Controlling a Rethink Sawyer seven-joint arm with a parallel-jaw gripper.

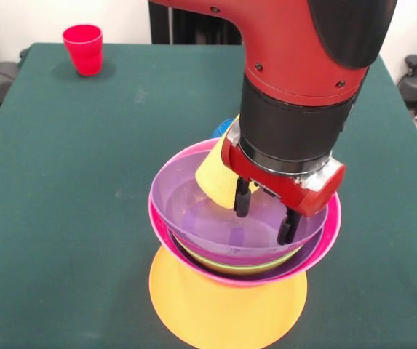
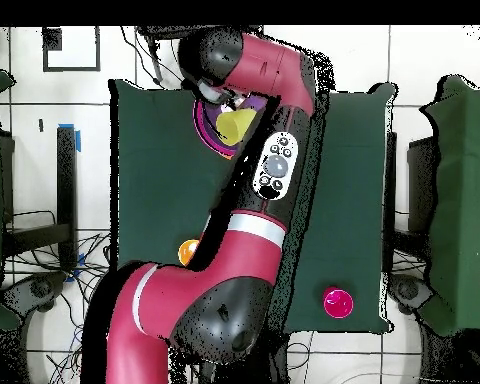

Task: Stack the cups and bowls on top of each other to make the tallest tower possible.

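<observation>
While open pincer (image 1: pixel 265 217) hangs inside top purple bowl (image 1: pixel 215 211), one red cup (image 1: pixel 84 49) stands apart.

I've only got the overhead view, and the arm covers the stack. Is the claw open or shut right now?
Observer: Open. In the front view the claw hangs inside the top purple bowl, its fingers apart with nothing between them.
Operator: And the yellow thing next to it?
Observer: That is a yellow cup, lying tilted in the purple bowl beside the claw.
Operator: What sits under the purple bowl?
Observer: A sliver of a lime green bowl, then the pink bowl, all on the orange plate.
</observation>
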